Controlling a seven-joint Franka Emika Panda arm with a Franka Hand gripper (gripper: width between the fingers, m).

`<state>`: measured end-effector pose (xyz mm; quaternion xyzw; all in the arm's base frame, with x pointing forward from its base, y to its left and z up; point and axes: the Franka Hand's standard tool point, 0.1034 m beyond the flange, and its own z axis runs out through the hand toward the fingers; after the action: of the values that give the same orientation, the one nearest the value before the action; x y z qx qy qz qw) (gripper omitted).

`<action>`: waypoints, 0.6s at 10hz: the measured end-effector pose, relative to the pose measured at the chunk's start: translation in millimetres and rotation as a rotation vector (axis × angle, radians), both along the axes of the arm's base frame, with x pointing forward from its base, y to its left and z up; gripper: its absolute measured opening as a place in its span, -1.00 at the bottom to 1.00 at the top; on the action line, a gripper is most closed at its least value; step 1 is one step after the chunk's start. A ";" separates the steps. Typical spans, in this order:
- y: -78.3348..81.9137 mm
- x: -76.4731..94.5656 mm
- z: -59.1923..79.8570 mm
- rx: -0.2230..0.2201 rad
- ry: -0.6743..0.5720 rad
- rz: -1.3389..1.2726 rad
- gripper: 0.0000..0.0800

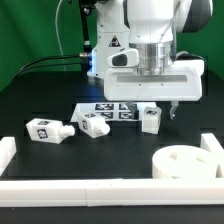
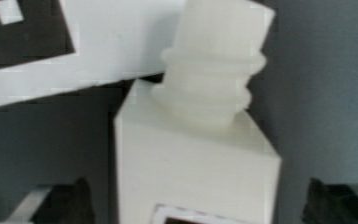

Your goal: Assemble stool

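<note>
My gripper (image 1: pixel 153 110) hangs over the middle of the table, jaws open around a white stool leg (image 1: pixel 150 120). In the wrist view that leg (image 2: pixel 197 150) fills the middle, its ribbed peg (image 2: pixel 220 60) at the far end. The dark fingers (image 2: pixel 60 200) stand on either side of it with a gap on each side, so the gripper (image 2: pixel 202 205) is not clamped on it. Two more tagged legs (image 1: pixel 47 129) (image 1: pixel 95 124) lie toward the exterior view's left. The round seat (image 1: pixel 185 162) with sockets rests at the front right.
The marker board (image 1: pixel 108 107) lies flat behind the legs, and a corner of it (image 2: pixel 51 60) shows in the wrist view. White border rails run along the front (image 1: pixel 100 190), the left (image 1: pixel 8 150) and the right (image 1: pixel 210 148). A green backdrop and cables are behind the arm.
</note>
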<state>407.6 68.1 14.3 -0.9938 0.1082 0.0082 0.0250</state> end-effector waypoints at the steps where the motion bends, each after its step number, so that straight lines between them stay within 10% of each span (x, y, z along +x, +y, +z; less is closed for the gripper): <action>1: 0.1 5.8 6.8 0.033 0.095 -0.013 0.59; 6: -9.1 14.3 15.3 0.137 0.444 -0.060 0.62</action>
<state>421.9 59.0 29.7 -0.9600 0.1395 0.2330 0.0685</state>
